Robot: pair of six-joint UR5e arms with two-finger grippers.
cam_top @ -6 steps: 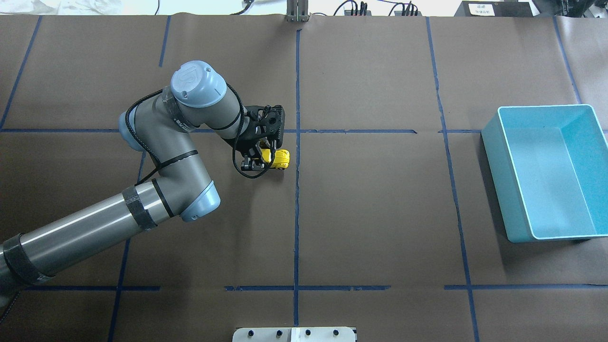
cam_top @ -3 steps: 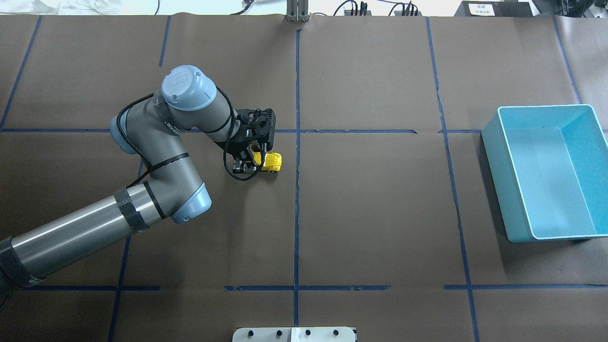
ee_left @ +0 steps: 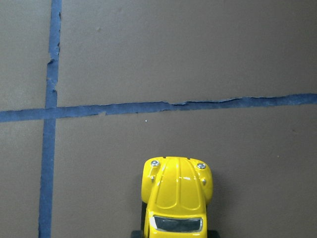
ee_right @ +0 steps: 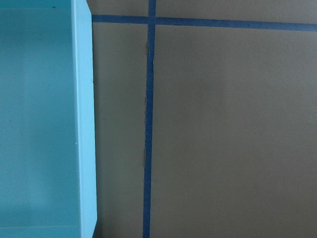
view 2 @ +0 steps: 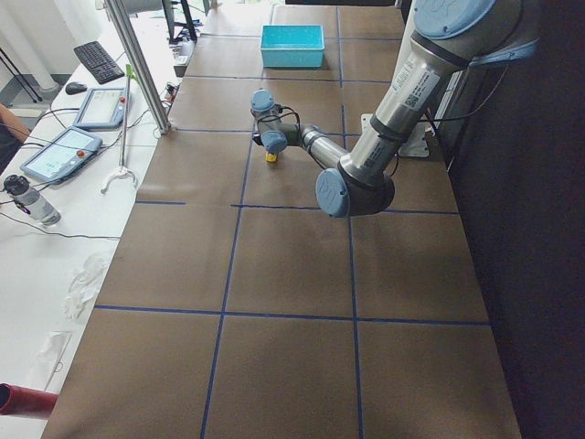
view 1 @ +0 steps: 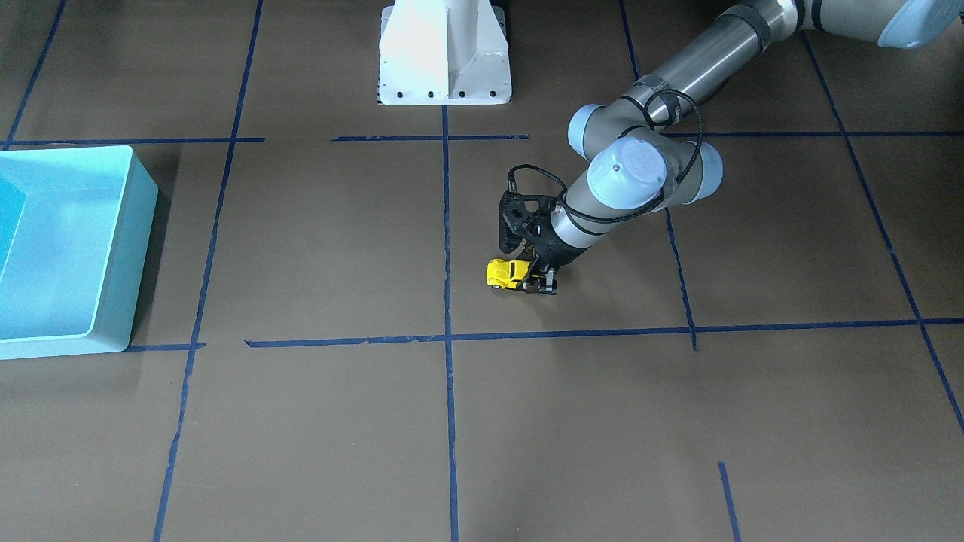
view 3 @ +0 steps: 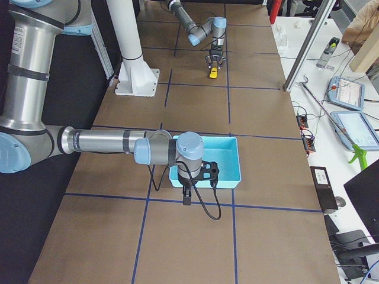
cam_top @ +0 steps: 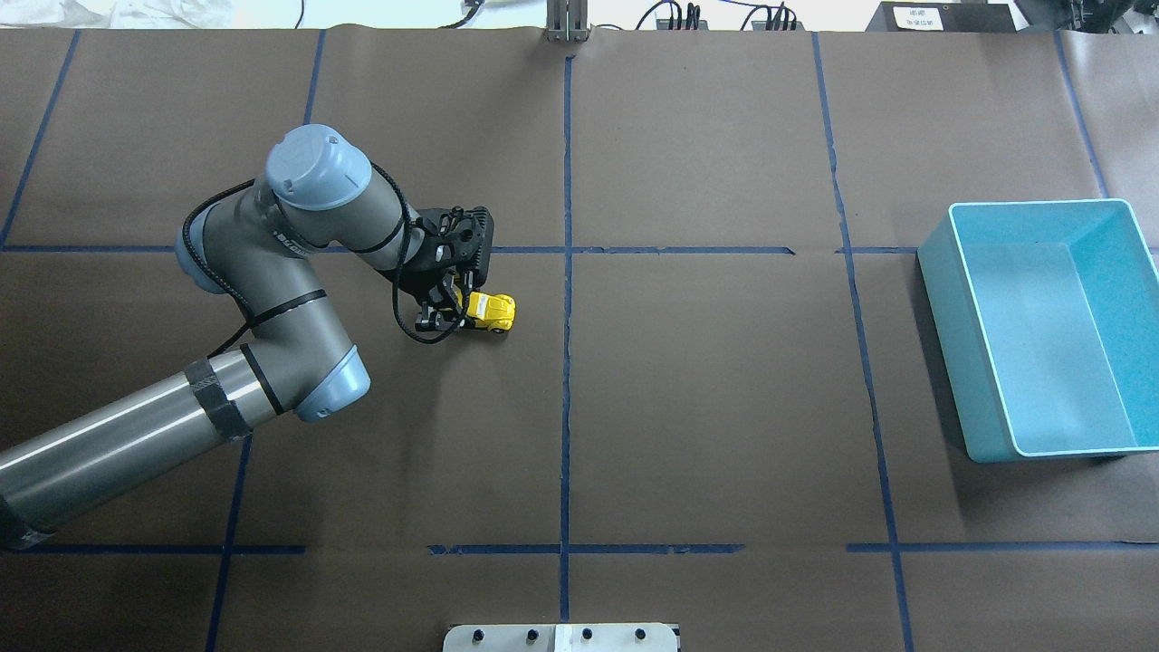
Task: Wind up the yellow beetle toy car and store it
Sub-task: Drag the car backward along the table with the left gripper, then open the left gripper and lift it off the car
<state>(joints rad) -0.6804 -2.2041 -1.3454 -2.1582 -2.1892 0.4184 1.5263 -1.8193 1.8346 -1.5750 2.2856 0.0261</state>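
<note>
Car (cam_top: 493, 311) pulled back; nose — seemingly — toward bin (cam_top: 964, 344)

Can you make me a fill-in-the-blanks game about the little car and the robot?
1. The car is colored ____.
2. The left tool is shut on the ____.
3. Inside the bin there is ____.

Missing words: yellow; car; nothing.
</note>
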